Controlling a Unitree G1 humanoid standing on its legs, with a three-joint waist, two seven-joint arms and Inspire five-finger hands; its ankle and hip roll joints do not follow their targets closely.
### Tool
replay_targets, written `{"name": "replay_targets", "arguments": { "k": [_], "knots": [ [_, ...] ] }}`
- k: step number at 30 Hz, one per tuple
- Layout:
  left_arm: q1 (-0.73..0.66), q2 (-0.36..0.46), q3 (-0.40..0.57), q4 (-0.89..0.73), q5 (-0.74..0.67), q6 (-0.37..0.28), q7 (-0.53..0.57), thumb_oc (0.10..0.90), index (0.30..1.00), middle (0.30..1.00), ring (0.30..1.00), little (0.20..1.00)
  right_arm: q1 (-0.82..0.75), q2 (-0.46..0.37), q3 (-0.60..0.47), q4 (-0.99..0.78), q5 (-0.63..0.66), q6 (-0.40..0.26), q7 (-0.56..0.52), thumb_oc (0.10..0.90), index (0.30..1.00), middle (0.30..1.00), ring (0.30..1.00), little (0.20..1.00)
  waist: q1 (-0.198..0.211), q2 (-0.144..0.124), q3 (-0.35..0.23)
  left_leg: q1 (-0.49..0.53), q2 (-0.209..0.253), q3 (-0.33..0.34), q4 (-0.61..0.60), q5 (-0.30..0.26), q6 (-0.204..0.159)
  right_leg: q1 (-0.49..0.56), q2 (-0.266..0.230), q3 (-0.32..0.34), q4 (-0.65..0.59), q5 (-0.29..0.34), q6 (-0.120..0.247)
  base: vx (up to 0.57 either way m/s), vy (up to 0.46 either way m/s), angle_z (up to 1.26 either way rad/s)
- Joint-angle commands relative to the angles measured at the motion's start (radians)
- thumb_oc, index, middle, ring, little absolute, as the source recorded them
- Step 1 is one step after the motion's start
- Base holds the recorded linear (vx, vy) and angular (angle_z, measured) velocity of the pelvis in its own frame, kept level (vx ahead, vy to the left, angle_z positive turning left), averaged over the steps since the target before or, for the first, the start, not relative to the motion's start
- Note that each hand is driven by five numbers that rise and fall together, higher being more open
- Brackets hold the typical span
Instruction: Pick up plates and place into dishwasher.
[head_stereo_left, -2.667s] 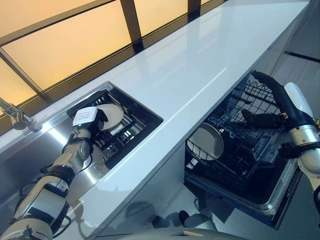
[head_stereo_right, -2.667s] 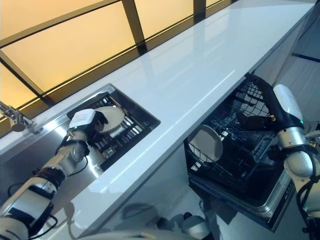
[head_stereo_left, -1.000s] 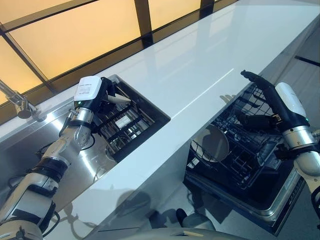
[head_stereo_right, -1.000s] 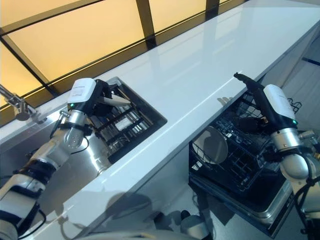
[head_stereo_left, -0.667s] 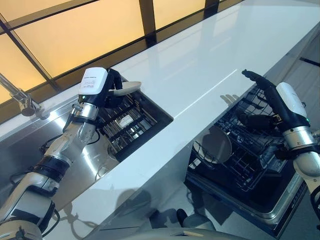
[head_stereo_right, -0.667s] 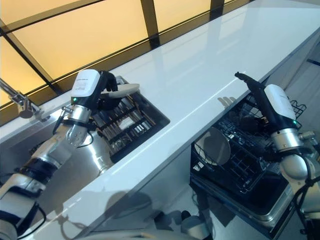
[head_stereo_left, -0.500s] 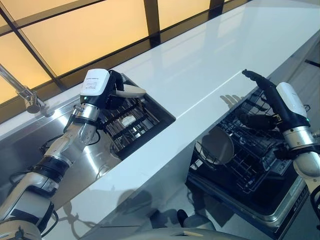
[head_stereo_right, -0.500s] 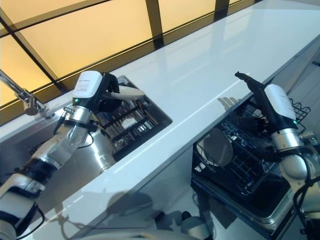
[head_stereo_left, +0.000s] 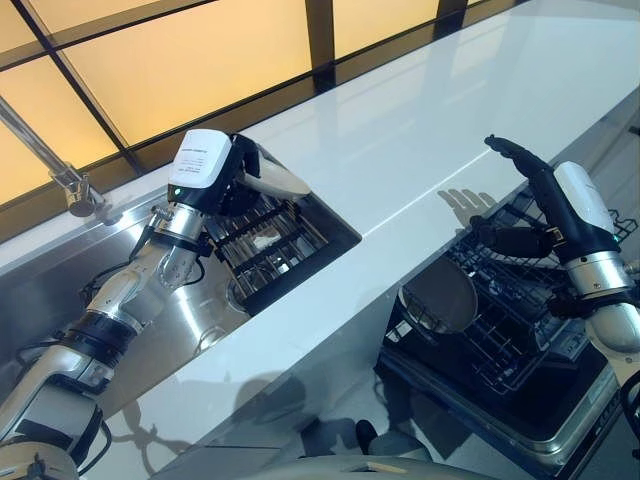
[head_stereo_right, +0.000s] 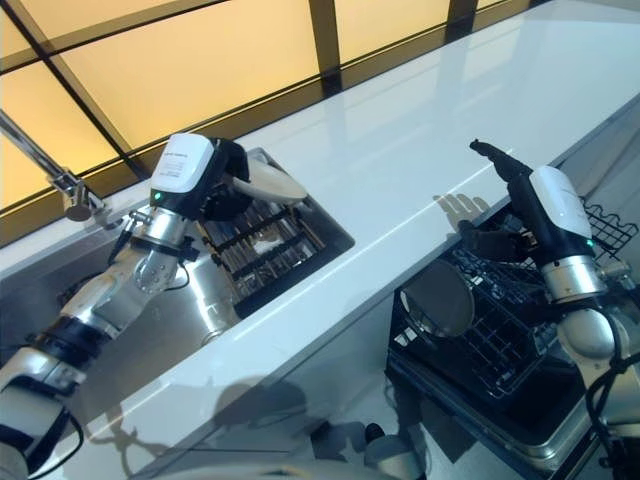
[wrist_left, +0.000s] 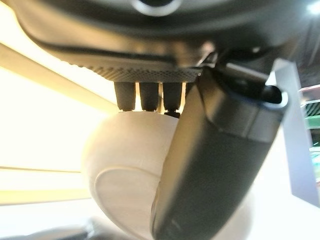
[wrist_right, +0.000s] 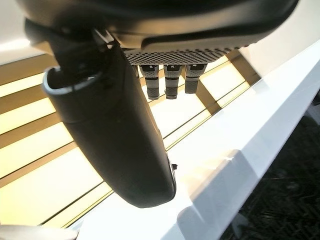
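Observation:
My left hand (head_stereo_left: 232, 178) is shut on a cream plate (head_stereo_left: 280, 181) and holds it tilted in the air above the black dish rack (head_stereo_left: 262, 250) in the sink. In the left wrist view the thumb (wrist_left: 215, 150) lies across the plate (wrist_left: 120, 165), with the fingers (wrist_left: 150, 95) behind its rim. My right hand (head_stereo_left: 530, 180) hovers open over the pulled-out dishwasher rack (head_stereo_left: 520, 330), at the counter's edge, holding nothing. Its thumb (wrist_right: 110, 125) and straight fingers (wrist_right: 170, 80) show in the right wrist view. One plate (head_stereo_left: 440, 297) stands upright at the rack's left end.
A long white countertop (head_stereo_left: 400, 150) runs between the steel sink (head_stereo_left: 150, 330) and the open dishwasher. A faucet (head_stereo_left: 70, 185) rises at the sink's far left. Amber window panels line the back.
My left hand has lifted the plate out of the sink rack and carried it up and to the right. The right hand has risen slightly. The camera has shifted.

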Motion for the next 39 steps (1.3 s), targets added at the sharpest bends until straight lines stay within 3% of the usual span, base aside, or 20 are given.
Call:
{"name": "replay_targets", "arguments": {
  "k": [1, 12, 19, 39],
  "knots": [
    [-0.107, 0.092, 0.051, -0.072, 0.0, -0.036, 0.092, 0.1, 0.3, 0.3, 0.3, 0.2, -0.152, 0.006, -0.019, -0.08, 0.087, -0.099, -0.033, 0.8, 0.9, 0.9, 0.9, 0.9, 0.03, -0.032, -0.129, 0.014, -0.013, -0.004, 0.008, -0.11, 0.037, 0.021, 0.038, -0.029, 0.006, -0.083, 0.035, -0.02, -0.009, 0.07],
    [-0.131, 0.059, 0.058, -0.219, -0.025, -0.047, 0.047, 0.1, 0.3, 0.3, 0.3, 0.2, -0.281, 0.061, 0.095, -0.077, 0.1, -0.066, -0.066, 0.8, 0.9, 0.9, 0.9, 0.9, 0.073, -0.038, -0.137, 0.01, -0.015, -0.041, 0.008, -0.108, 0.035, 0.028, 0.034, -0.059, 0.006, -0.088, 0.03, -0.02, -0.004, 0.08],
    [-0.14, 0.048, 0.063, -0.248, -0.068, -0.08, 0.035, 0.1, 0.3, 0.3, 0.3, 0.2, -0.314, 0.079, 0.134, -0.07, 0.085, -0.079, -0.058, 0.8, 0.9, 0.9, 0.9, 0.9, 0.089, -0.041, -0.142, 0.007, -0.016, -0.056, 0.008, -0.107, 0.034, 0.03, 0.032, -0.07, 0.006, -0.091, 0.028, -0.01, 0.0, 0.05],
    [-0.217, -0.008, 0.027, -0.326, -0.128, -0.086, -0.046, 0.1, 0.3, 0.3, 0.3, 0.2, -0.415, 0.101, 0.34, -0.031, 0.021, 0.0, 0.068, 0.8, 0.9, 0.9, 0.9, 0.9, 0.113, -0.049, -0.154, 0.003, -0.018, -0.076, 0.008, -0.11, 0.036, 0.032, 0.026, -0.089, 0.006, -0.097, 0.028, 0.0, 0.0, 0.01]
  ]
}}
